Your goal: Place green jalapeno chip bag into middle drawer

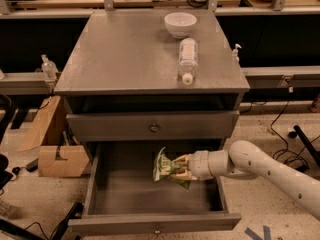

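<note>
1 outstretched arm [260, 169], gripper [181, 166] fingers opening at green chip bag [164, 166] over middle drawer [150, 223]

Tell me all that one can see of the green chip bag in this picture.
The green jalapeno chip bag is small, crinkled and shiny like foil, green with white and light-green print. The gripper is opening at its right-hand edge. The bag hangs tilted inside the open middle drawer; whether it touches the drawer floor cannot be told.
</note>
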